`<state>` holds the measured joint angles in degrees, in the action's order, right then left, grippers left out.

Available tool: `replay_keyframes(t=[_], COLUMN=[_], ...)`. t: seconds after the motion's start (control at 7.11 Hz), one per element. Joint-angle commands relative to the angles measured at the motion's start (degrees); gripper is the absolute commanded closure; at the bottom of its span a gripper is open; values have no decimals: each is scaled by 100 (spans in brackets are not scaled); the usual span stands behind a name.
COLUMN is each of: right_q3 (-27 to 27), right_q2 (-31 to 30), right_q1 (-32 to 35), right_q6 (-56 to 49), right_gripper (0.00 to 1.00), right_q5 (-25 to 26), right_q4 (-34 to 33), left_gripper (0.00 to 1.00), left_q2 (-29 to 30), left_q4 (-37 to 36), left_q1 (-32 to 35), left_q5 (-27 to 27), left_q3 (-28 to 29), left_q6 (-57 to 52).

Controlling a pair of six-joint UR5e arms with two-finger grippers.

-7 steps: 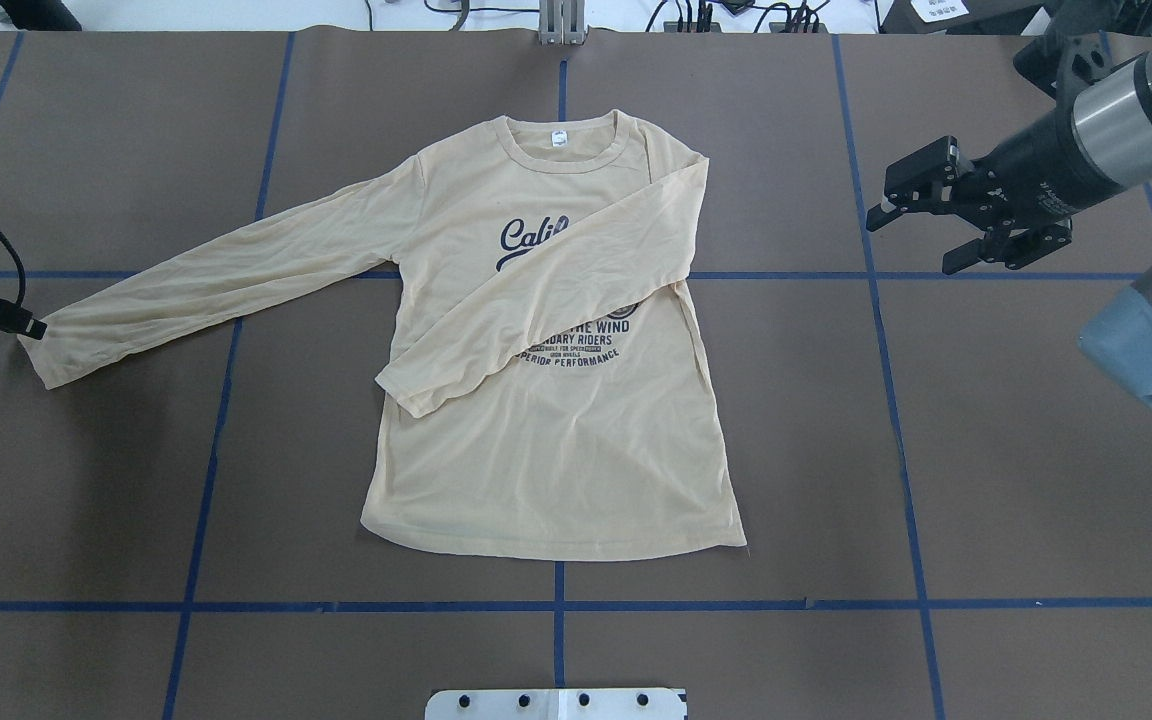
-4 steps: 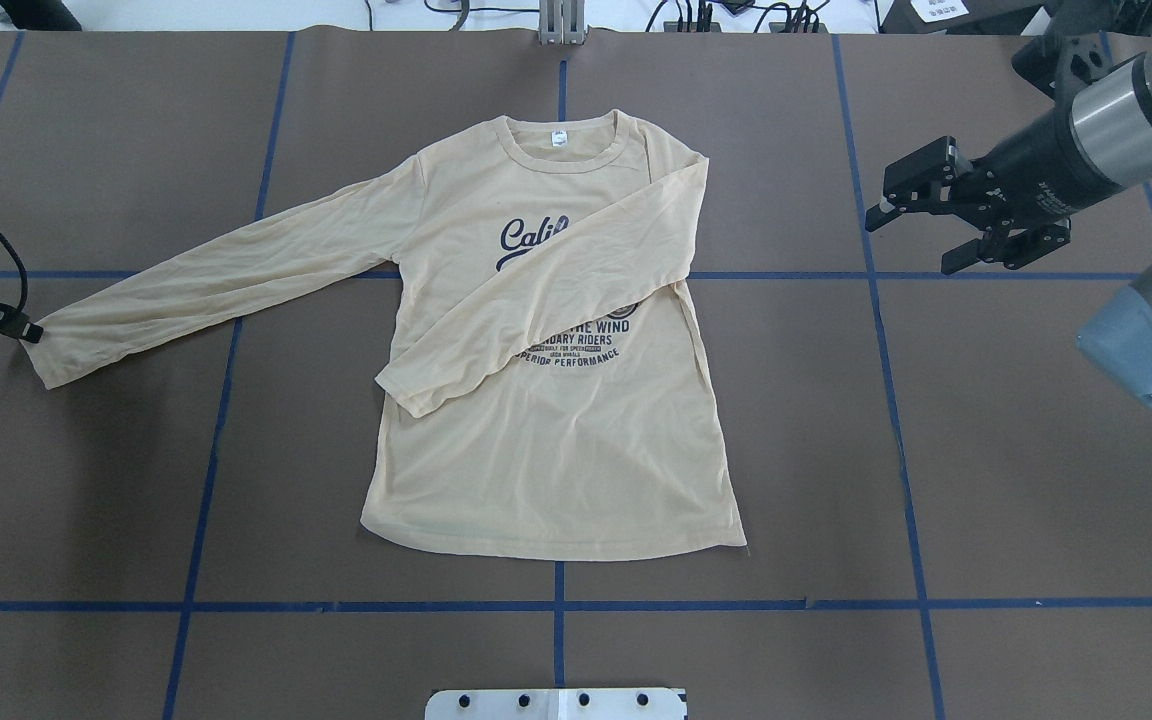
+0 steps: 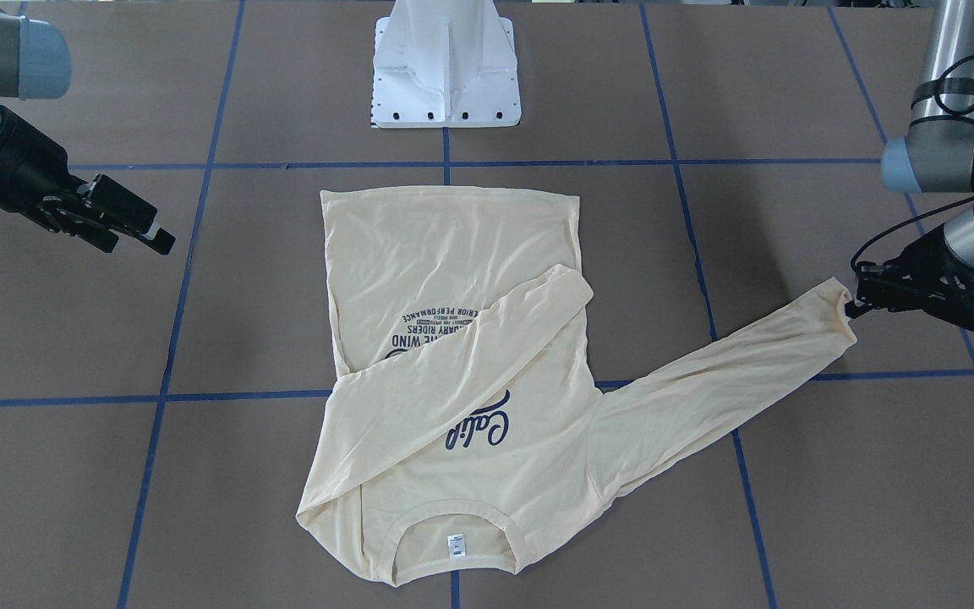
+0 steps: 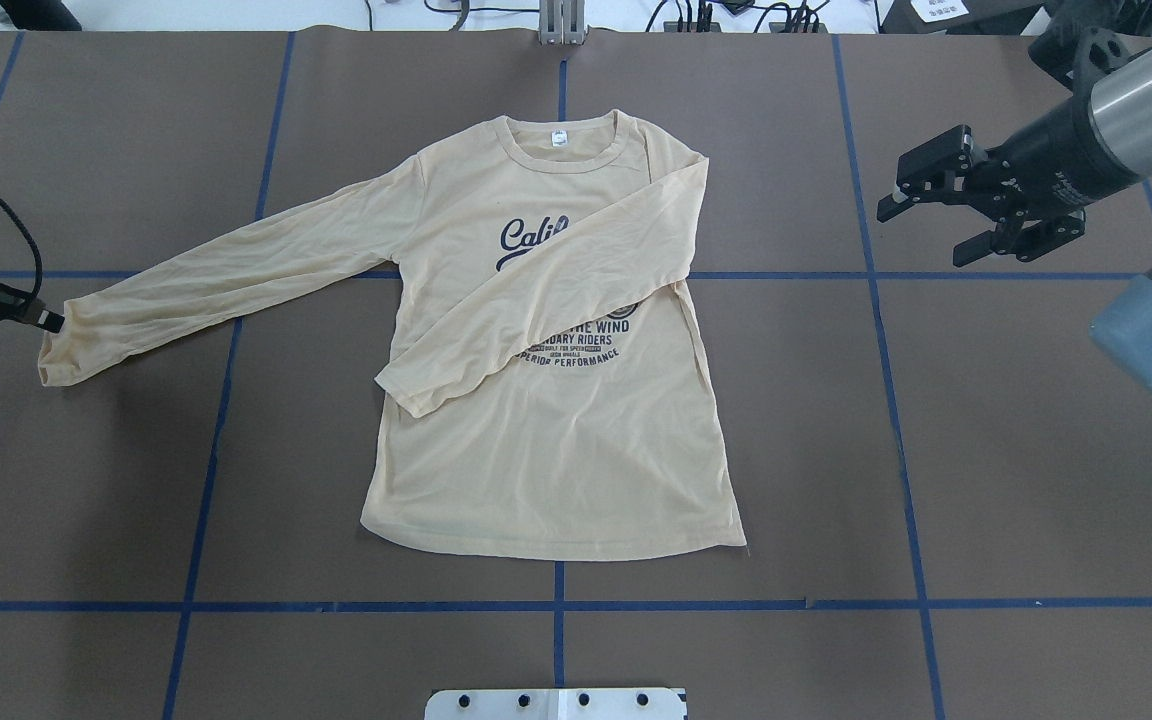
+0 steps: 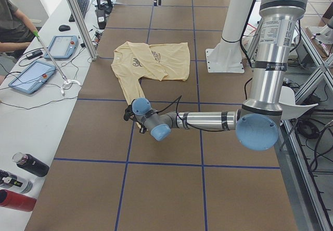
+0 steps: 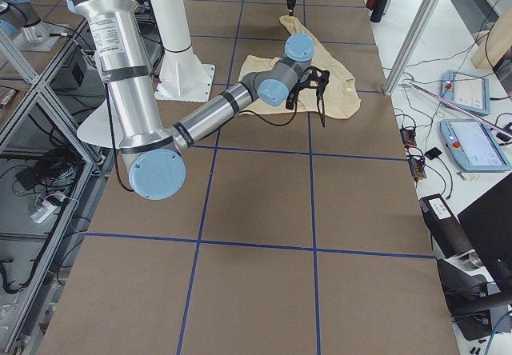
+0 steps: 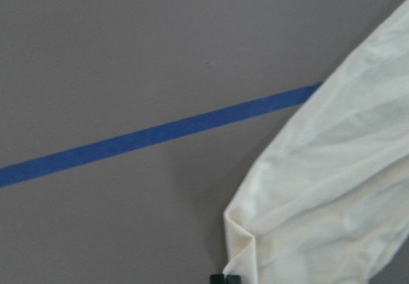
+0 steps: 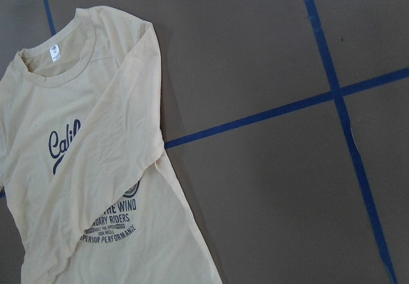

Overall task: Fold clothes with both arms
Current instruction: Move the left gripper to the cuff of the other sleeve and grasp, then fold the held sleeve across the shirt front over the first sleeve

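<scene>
The left end effector (image 4: 48,322) seems closed on the cuff (image 4: 66,350) of the outstretched sleeve (image 4: 236,260), near the left edge of the table (image 4: 96,480). I think it should lift the cuff only a little and carry it across the shirt (image 4: 556,470), which lies flat in the middle of the table, landing over the other sleeve (image 4: 536,310) already folded there. The right end effector (image 4: 926,232) hovers open, well apart from the shirt's right edge, so room is enough.

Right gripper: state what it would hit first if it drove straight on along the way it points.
Probably the bare table near the blue tape line, just short of the shirt: the right gripper angles down toward that spot. Depth is unclear, so the shirt's edge could come first.
</scene>
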<state>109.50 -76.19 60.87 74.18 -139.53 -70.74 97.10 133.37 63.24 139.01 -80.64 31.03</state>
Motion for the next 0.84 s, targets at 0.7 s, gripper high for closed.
replay_keyframes(t=[0.7], right_q3=[-358], right_q2=[-1021], right_q1=[935], right_q6=[-2205], right_gripper=[0], right_q5=[-21], right_q4=[-36], left_gripper=[100], left_q2=[3084], left_q4=[-2422], left_q1=[-1320], left_q5=[-487], left_q3=[-1331], left_q6=[3513])
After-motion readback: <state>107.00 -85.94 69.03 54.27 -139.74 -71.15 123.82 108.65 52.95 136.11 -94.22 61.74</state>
